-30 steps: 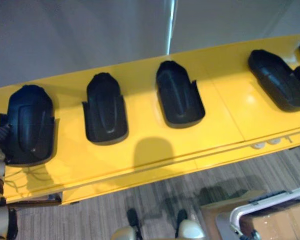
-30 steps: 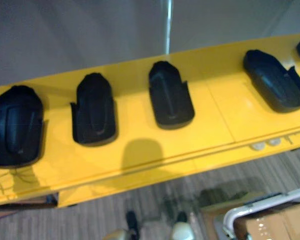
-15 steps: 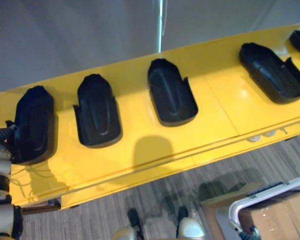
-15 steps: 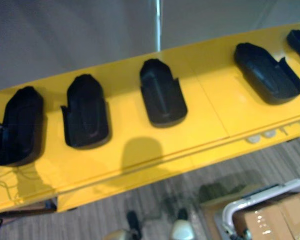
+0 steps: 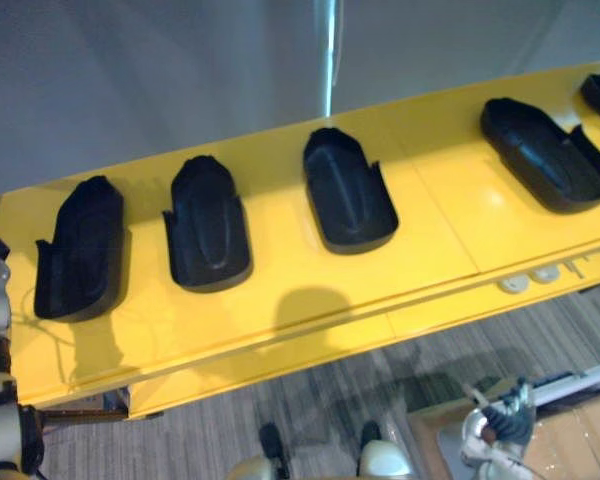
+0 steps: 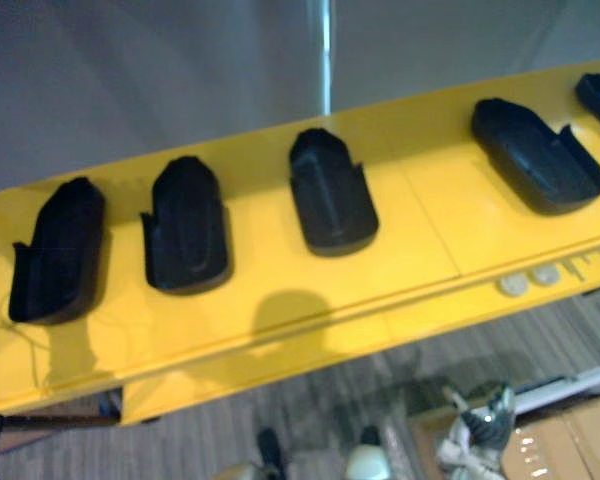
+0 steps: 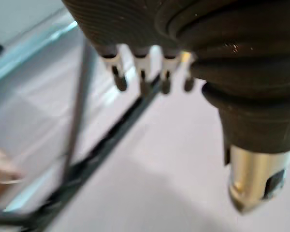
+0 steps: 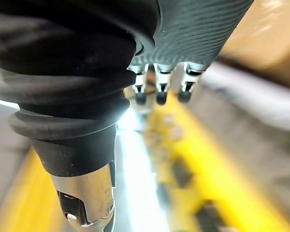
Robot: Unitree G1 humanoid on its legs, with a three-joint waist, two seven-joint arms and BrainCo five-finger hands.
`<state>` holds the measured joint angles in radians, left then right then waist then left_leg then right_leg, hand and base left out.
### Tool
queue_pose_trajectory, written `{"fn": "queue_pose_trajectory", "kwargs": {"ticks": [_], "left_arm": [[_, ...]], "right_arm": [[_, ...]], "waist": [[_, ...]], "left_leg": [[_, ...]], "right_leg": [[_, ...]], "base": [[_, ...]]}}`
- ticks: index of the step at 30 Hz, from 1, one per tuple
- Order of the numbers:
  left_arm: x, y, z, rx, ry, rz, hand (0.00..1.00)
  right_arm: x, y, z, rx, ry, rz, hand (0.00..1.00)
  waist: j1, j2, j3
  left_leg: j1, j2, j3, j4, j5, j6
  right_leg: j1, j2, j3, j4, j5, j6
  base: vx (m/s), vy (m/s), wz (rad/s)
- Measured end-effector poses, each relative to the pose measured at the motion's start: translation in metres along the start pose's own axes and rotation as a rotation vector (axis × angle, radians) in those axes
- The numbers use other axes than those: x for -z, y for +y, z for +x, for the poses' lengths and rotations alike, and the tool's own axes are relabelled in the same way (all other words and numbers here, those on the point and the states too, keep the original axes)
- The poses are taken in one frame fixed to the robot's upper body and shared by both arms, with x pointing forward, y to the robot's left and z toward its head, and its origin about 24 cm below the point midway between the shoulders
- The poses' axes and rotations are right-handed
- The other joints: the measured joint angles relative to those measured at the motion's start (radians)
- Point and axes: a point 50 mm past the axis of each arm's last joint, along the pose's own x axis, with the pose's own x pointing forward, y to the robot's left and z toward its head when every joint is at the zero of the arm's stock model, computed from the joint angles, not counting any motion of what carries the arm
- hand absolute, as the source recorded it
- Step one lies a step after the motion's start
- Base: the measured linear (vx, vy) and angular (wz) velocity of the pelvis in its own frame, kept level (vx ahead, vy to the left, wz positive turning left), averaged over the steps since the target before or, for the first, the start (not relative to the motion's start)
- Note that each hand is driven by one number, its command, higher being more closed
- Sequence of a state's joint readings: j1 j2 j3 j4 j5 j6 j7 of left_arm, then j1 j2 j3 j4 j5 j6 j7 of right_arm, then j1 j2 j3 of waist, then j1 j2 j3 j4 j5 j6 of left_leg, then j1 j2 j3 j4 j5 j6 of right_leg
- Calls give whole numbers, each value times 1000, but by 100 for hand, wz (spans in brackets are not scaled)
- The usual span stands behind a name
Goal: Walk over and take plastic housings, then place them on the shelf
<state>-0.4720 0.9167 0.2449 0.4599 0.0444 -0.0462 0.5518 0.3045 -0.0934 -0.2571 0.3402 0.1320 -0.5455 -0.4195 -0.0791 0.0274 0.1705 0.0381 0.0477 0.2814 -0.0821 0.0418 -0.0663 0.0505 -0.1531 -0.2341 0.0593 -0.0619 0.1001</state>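
Black plastic housings lie apart in a row on the yellow shelf, running from the frame's left edge to its upper right corner. The left hand is empty, its fingers hanging loosely straight. The right hand, at lower right above the striped floor, is empty too, fingers relaxed.

Grey wall with bright vertical seam; striped grey carpet; cardboard box touching white rail.

We seem to be in a workshop: black plastic housings line a yellow shelf, with a cardboard box below it.
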Motion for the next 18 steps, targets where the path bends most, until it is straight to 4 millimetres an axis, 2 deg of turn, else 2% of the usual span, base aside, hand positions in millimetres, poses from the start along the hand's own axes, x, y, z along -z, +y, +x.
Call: {"fn": "queue_pose_trajectory", "kwargs": {"ticks": [1, 2, 3, 8, 9, 10, 13, 14, 15, 18], "left_arm": [[-6, -1, -3, 10, -23, -65, 0], [-17, -5, -13, 34, -64, -188, 0], [-19, -9, -25, 73, -80, -263, 0], [-14, -22, -58, 216, -71, -376, 0], [-13, -19, -62, 199, -69, -409, 0], [-14, -18, -64, 192, -72, -425, 0], [-20, -10, -80, 157, -93, -521, 0], [-20, -10, -84, 153, -93, -535, 0], [-21, -9, -93, 151, -92, -554, 0], [-25, -5, -116, 142, -97, -587, 0]], "right_arm": [[-3, 0, 1, 7, -16, 8, 0], [-9, 1, 3, 19, -43, 24, 0], [-14, 2, 5, 17, -64, 36, 0], [-34, 11, 10, -15, -162, 33, 0], [-49, 16, 9, -27, -246, 13, 0], [-56, 17, 9, -26, -281, 13, 0], [-106, 15, 5, 78, -560, 32, 0], [-116, 14, 5, 89, -617, 48, 0], [-134, 15, 5, 92, -722, 87, 0], [-167, 23, 5, 34, -896, 179, 0]], "waist": [[2, -3, -7], [10, -6, -17], [12, -4, -41], [14, 4, -60], [14, 6, -61], [14, 6, -61], [15, 12, -72], [16, 13, -76], [17, 15, -80], [23, 15, -81]], "left_leg": [[4, -1, -2, 0, 0, 0], [17, -3, -6, 0, 0, 0], [14, -3, -10, 0, 0, 0], [31, -3, -26, -1, 0, 0], [30, -3, -26, -5, 0, 1], [30, -2, -26, -5, 1, 2], [29, -3, -28, -6, 3, 10], [29, -3, -29, -6, 4, 11], [27, -4, -32, -6, 7, 13], [25, -6, -66, -6, 16, 13]], "right_leg": [[9, -1, -3, -5, 0, 0], [28, -1, -9, -13, 2, -1], [31, -1, -11, -17, 3, -2], [57, -1, -19, -18, 3, -3], [57, -1, -19, -18, 4, -1], [57, -1, -19, -18, 5, -1], [57, -2, -22, -17, 6, 0], [58, -2, -26, -17, 6, 0], [61, -3, -32, -17, 7, -1], [83, -3, -68, -25, 7, -1]], "base": [[75, -6, 13], [58, -7, 14], [39, -5, 14], [-29, -2, 9], [-83, 7, 0], [-113, 12, 0], [-84, 16, 2], [-44, 13, 5], [-42, 10, 6], [-46, -8, 26]]}}
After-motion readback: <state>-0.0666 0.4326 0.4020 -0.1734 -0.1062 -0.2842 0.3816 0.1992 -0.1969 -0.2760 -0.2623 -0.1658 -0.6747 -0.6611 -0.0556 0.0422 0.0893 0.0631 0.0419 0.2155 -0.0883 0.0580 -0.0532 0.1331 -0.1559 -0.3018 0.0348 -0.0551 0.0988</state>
